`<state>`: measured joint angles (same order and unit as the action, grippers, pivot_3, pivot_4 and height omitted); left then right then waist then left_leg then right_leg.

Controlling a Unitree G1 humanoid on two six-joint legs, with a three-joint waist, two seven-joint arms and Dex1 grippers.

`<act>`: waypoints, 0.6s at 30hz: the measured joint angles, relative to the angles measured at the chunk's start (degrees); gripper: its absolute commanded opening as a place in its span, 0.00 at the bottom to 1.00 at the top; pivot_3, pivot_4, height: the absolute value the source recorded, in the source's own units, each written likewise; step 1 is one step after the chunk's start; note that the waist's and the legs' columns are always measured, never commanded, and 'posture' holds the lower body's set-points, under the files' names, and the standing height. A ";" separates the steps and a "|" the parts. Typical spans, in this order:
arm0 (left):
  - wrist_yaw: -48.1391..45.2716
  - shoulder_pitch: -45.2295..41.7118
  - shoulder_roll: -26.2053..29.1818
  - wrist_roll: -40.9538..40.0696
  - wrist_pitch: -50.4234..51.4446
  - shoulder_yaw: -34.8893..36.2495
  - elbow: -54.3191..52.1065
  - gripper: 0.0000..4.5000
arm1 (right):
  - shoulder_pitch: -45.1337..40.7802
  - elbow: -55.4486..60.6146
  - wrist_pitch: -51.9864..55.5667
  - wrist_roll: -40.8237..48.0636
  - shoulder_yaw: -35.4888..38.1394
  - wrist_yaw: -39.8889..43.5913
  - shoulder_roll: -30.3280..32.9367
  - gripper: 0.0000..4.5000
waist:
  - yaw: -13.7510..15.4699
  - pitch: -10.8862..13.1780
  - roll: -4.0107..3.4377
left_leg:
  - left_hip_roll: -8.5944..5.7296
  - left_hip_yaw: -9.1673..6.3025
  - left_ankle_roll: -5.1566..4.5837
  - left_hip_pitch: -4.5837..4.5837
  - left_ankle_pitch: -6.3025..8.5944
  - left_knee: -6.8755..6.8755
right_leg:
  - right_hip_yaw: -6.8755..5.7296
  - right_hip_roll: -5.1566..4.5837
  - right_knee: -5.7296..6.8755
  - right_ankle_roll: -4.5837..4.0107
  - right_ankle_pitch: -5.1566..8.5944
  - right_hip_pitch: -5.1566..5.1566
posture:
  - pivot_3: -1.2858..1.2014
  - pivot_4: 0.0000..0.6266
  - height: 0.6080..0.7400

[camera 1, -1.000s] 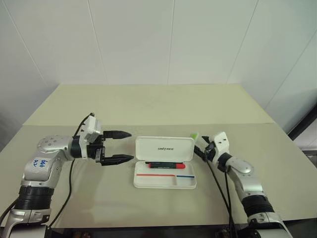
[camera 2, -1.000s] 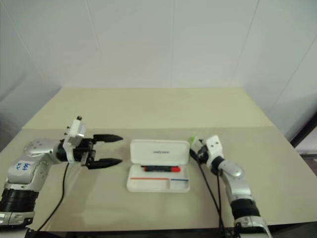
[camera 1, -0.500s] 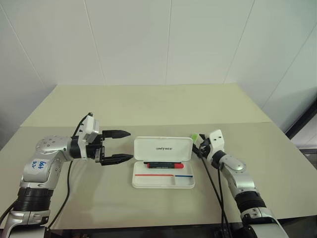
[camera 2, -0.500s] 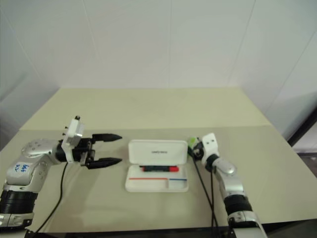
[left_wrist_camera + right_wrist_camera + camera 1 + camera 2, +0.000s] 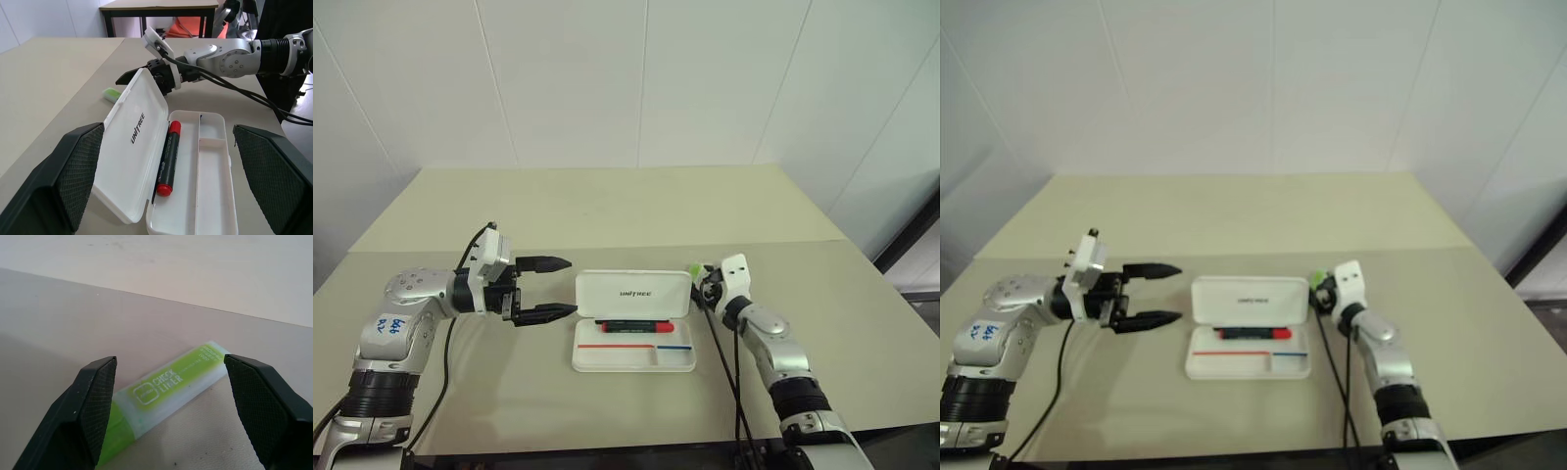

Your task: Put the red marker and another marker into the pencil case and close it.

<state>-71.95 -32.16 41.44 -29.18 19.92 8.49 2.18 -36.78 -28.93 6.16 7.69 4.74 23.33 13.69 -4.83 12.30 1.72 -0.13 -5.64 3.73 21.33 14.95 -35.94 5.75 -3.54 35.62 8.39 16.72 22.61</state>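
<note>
The white pencil case lies open in the middle of the table, its lid standing up at the back. In its tray lies the red marker, red at both ends and black in between. The other marker, a stubby light-green highlighter, lies on the table just past the case's right rear corner. My right gripper is open and level, its fingers on either side of the highlighter without touching it. To the left of the case my left gripper is open and empty, pointing at the case.
The beige table stretches far behind the case, up to a white wall. A seam crosses the tabletop just behind the case. The right arm's cables trail down toward the table's front edge.
The right wrist has turned a little toward the highlighter. The left arm has held still. The head view has shifted slightly.
</note>
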 measured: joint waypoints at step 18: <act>0.68 0.01 -0.06 0.00 -0.05 0.00 -0.99 1.00 | -1.13 8.28 15.08 -1.07 0.24 -14.23 -5.52 1.00 | 0.13 0.00 0.00 | 0.01 -0.01 0.01 -0.02 -0.01 0.38 | -0.01 -0.02 -0.12 -0.12 0.07 0.10 | 0.52 0.24 1.00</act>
<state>-71.27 -32.15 41.39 -29.18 19.87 8.50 1.19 -37.92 -20.65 21.24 6.62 4.98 9.09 8.17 -4.70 12.30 1.72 -0.12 -5.65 3.74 21.31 14.94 -35.56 5.74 -3.56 35.50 8.27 16.80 22.71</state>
